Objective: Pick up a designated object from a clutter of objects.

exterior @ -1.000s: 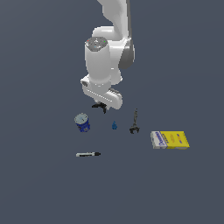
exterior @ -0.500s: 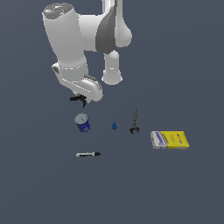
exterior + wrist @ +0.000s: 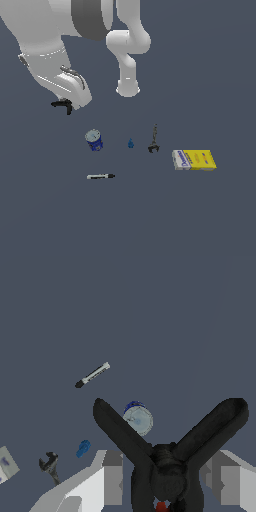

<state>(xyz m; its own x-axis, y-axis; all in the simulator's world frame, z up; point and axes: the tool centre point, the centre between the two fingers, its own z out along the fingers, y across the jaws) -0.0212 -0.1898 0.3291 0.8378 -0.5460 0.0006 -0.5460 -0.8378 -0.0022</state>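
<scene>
The yellow carton (image 3: 195, 160) with a white-and-blue end panel lies flat at the exterior view's right; only its white corner (image 3: 6, 465) shows in the wrist view. My gripper (image 3: 63, 105) hangs high at the exterior view's left, far from the carton, above and left of the blue can (image 3: 94, 140). In the wrist view the gripper (image 3: 168, 404) holds a black clamp, its arms spread, with the can's grey lid (image 3: 137, 419) between them far below.
A black-and-white marker (image 3: 100, 176) lies in front of the can. A tiny blue piece (image 3: 130, 144) and a slim dark tool (image 3: 154, 139) lie between can and carton. The arm's white base (image 3: 128, 87) stands behind them.
The arm has swung to the exterior view's left and risen, going from above the tiny blue piece to beyond the can. The other objects have not moved.
</scene>
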